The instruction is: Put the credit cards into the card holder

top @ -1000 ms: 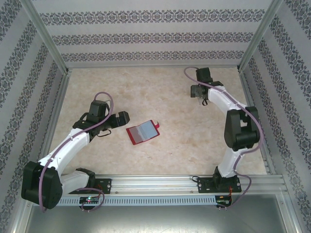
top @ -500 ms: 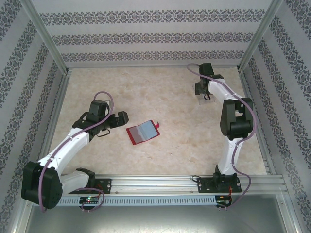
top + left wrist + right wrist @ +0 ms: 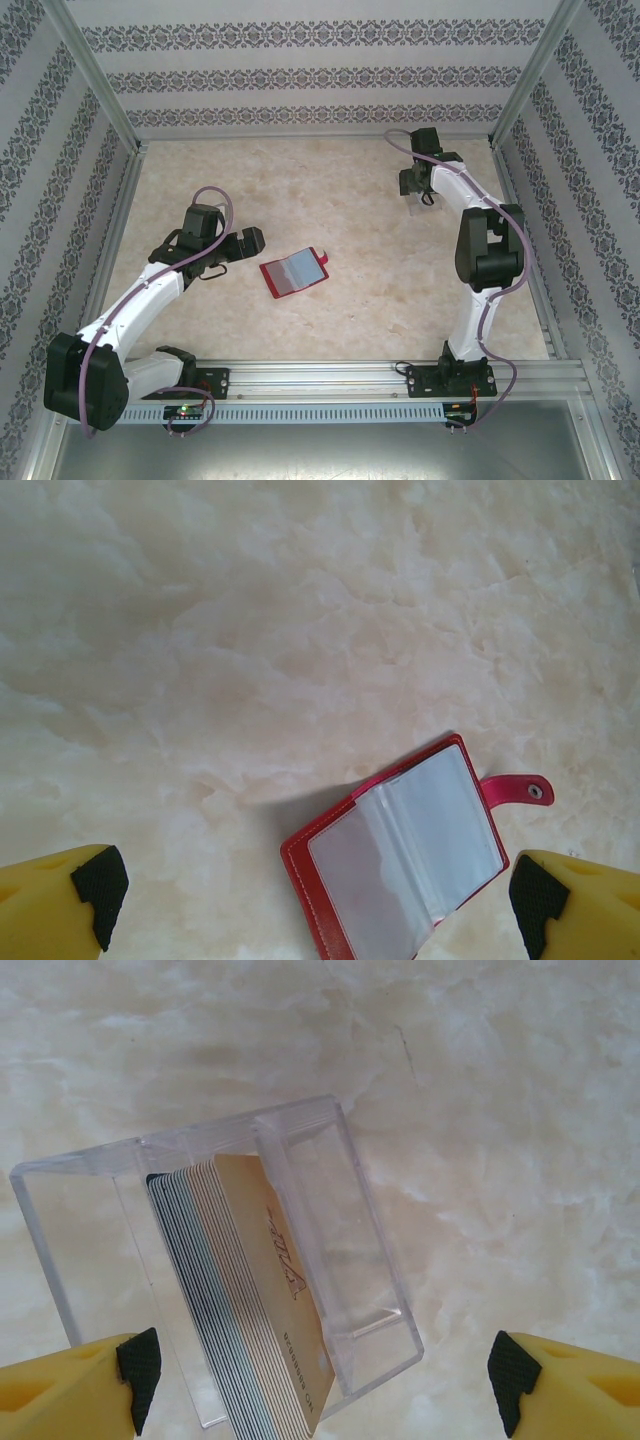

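Many credit cards stand stacked, top card's lettering partly readable.

White links, black joints, purple cables, yellow black-tipped fingers.

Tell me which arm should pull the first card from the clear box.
Right. The right gripper hangs open directly over the clear box holding the stacked credit cards. The left gripper, also open, is away at the open card holder.

A robot test cell: aluminium-framed booth, patterned wallpaper panels, marble-look tabletop, two arms on a rail.
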Available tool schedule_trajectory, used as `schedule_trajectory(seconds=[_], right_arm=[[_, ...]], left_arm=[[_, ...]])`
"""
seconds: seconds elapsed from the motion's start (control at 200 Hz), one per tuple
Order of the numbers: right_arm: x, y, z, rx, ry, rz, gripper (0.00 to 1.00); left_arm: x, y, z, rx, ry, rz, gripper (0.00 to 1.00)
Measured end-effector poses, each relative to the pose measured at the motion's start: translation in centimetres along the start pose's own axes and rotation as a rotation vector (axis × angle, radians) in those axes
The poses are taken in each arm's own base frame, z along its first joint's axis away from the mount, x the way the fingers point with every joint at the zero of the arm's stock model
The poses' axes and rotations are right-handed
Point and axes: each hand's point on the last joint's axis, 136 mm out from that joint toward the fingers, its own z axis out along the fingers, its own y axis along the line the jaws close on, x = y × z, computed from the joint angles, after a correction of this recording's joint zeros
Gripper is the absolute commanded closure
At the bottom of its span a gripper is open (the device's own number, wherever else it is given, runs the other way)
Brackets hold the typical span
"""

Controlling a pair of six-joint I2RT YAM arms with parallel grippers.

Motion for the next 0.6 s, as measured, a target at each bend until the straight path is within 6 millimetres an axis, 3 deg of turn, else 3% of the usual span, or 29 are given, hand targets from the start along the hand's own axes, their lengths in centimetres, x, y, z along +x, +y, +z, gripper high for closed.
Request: schedule_trajectory(seconds=[0.425,0.6], right_arm=[[0.7,0.4,1.5,-0.022,0.064,-0.038,0.18],[0.4,0.7,2.0,-0.044,0.072,-0.035,0.30]], left_arm=[[-0.1,-0.2,-0.8,0.013,-0.024,0.004,0.00],[0.3,0.1,-0.6,0.010,-0.017,-0.001,0.00]])
